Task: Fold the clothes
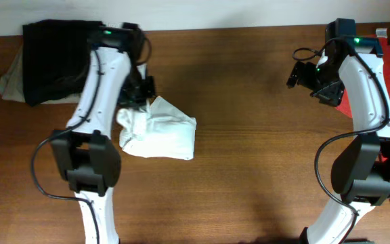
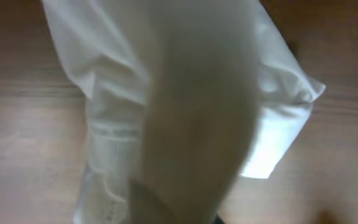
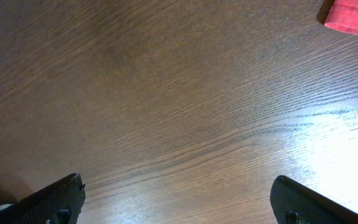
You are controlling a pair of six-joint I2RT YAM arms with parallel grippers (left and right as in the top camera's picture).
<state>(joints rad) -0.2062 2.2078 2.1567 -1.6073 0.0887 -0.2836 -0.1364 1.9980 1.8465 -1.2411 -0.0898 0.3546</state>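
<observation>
Fingers point(image 3: 58, 200) of the right gripper point(image 3: 178, 182) stand wide apart above the wooden table point(image 1: 249, 135), while the left gripper point(image 1: 139, 93) is closed on the crumpled white garment point(image 1: 161, 132) lying left of centre, which looks light, limp and best pinched at a corner.

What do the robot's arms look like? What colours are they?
The left arm and right arm are curved white tubes with chunky black joints. Thin black cables loop beside them, and a green light glows near each wrist. The right hand has black fingers.
</observation>
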